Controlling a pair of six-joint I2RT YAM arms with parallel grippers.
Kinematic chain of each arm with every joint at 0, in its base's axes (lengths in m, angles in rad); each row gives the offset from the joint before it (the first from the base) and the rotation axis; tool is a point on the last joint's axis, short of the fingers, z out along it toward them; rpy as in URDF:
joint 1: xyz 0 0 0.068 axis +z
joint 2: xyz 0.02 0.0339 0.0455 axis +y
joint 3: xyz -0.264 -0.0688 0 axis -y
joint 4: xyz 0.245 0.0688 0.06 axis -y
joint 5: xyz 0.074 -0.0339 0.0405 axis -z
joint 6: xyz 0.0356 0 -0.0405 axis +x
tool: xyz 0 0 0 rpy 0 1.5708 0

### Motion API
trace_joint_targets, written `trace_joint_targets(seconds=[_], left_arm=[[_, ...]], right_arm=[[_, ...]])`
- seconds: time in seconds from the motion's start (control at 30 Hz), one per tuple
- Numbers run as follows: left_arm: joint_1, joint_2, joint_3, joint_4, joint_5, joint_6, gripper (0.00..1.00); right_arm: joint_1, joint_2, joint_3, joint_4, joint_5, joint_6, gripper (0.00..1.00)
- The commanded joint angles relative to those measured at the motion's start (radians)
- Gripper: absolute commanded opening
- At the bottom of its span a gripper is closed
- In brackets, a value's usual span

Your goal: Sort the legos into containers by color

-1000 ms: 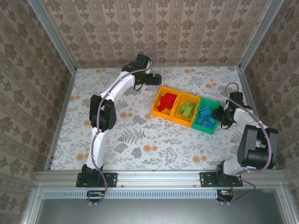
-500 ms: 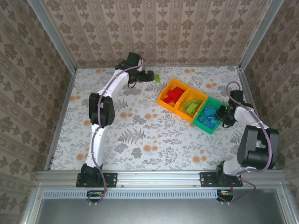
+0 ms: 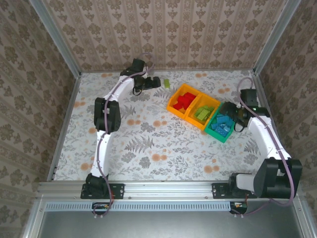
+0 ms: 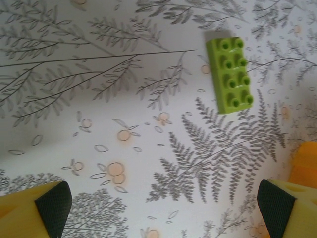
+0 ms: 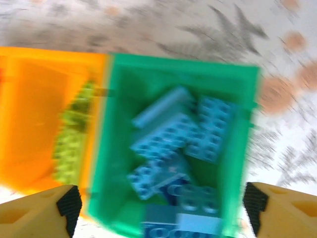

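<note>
A lime green lego (image 4: 229, 74) lies flat on the table, ahead of my open left gripper (image 4: 163, 208); from above it (image 3: 167, 83) sits just right of that gripper (image 3: 157, 83). The containers stand in a slanted row: an orange bin (image 3: 171, 105) with red legos (image 3: 182, 100), an orange bin (image 3: 194, 123) with lime legos (image 3: 202, 113), and a green bin (image 3: 220, 139) with light blue legos (image 3: 221, 124). My right gripper (image 3: 229, 114) hangs open at the green bin's right end. In the blurred right wrist view, that gripper (image 5: 161, 206) is over the green bin (image 5: 183, 64) and its blue legos (image 5: 168, 134).
Metal rails and patterned walls close in the floral table (image 3: 148, 144). A corner of an orange bin (image 4: 304, 163) shows at the right edge of the left wrist view. The orange bin (image 5: 29, 124) with lime legos (image 5: 69, 144) adjoins the green one.
The row of containers has shifted right and turned. My right gripper has opened and its arm has straightened. My left gripper has drawn back left, leaving the lime lego on the table.
</note>
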State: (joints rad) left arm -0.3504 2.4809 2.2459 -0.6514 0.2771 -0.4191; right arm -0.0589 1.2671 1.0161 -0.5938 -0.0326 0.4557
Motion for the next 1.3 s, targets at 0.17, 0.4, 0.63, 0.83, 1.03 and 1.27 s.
trace_joint_targets(seconds=[0.17, 0.4, 0.63, 0.83, 1.03, 1.27], left_arm=[[0.062, -0.037, -0.057, -0.027, 0.022, 0.007, 1.00], [0.113, -0.078, -0.127, -0.017, 0.042, 0.010, 1.00], [0.152, -0.126, -0.201, 0.031, 0.102, 0.013, 0.95], [0.159, -0.152, -0.246, 0.096, 0.175, 0.023, 0.94], [0.171, -0.152, -0.257, 0.121, 0.217, 0.029, 0.94], [0.195, -0.150, -0.266, 0.127, 0.226, 0.017, 0.94]], right_arm=[[0.325, 0.350, 0.432, 0.133, 0.012, -0.039, 0.97], [0.453, 0.812, 0.931, 0.103, -0.075, 0.052, 0.93], [0.453, 1.130, 1.257, 0.105, -0.149, 0.190, 0.88], [0.441, 1.322, 1.434, 0.122, -0.177, 0.295, 0.88], [0.434, 1.403, 1.502, 0.115, -0.151, 0.357, 0.89], [0.420, 1.486, 1.595, 0.028, -0.138, 0.399, 0.89]])
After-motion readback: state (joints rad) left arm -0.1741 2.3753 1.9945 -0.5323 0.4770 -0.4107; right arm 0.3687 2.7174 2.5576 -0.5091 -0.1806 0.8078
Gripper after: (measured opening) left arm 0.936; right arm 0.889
